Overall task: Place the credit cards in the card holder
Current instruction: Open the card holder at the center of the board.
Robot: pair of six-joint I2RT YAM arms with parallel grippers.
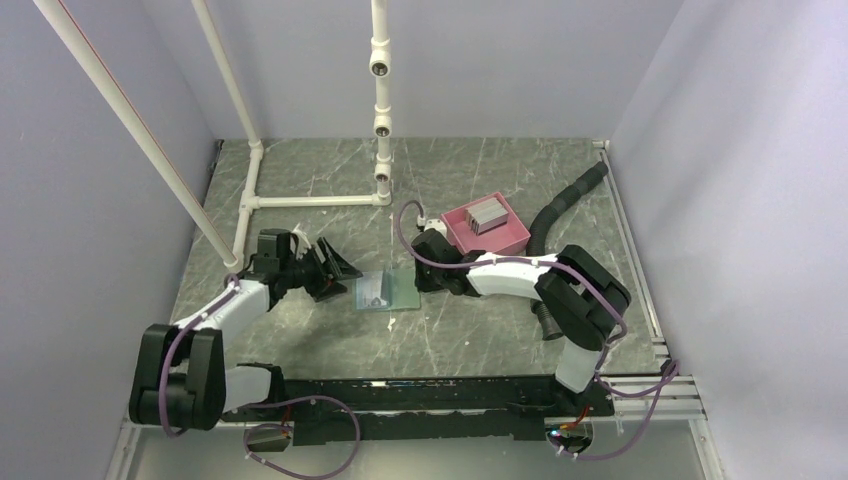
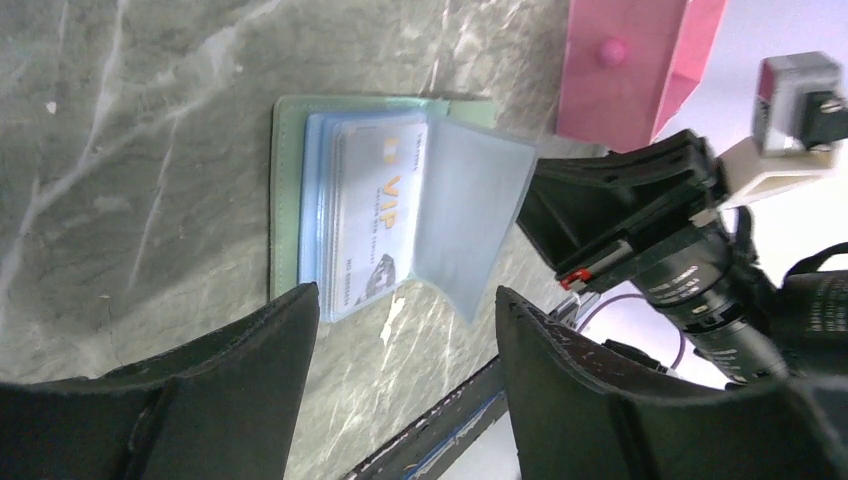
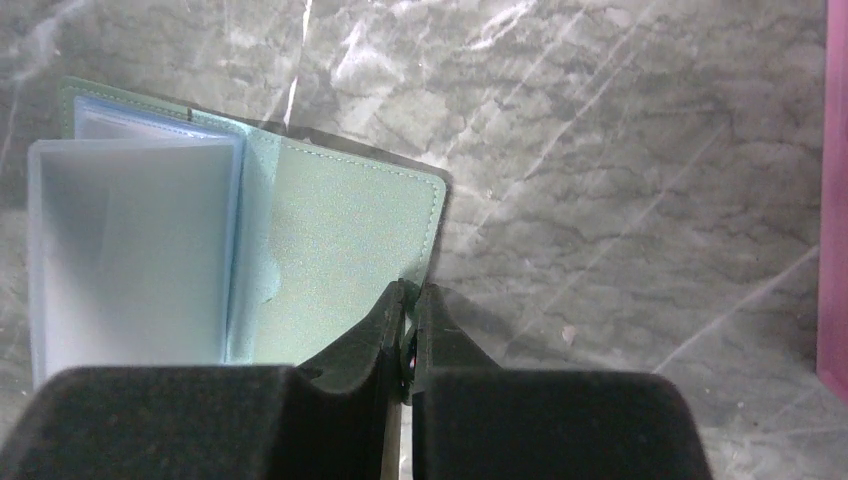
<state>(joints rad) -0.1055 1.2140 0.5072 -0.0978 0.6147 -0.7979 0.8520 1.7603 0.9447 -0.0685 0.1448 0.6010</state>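
The card holder (image 1: 385, 291) lies open on the table, green covers down and light blue sleeves up (image 2: 285, 200) (image 3: 340, 250). A white VIP credit card (image 2: 375, 215) sits in one sleeve. More grey credit cards (image 1: 487, 214) are stacked in the pink tray. My left gripper (image 1: 337, 264) (image 2: 405, 295) hangs open just left of the holder, with nothing between its fingers. My right gripper (image 1: 422, 278) (image 3: 410, 293) is shut on the right cover's outer edge.
The pink tray (image 1: 512, 238) (image 2: 630, 70) stands behind the right arm. A white pipe frame (image 1: 380, 110) rises at the back left. A black corrugated hose (image 1: 565, 200) lies at the back right. Walls close in three sides.
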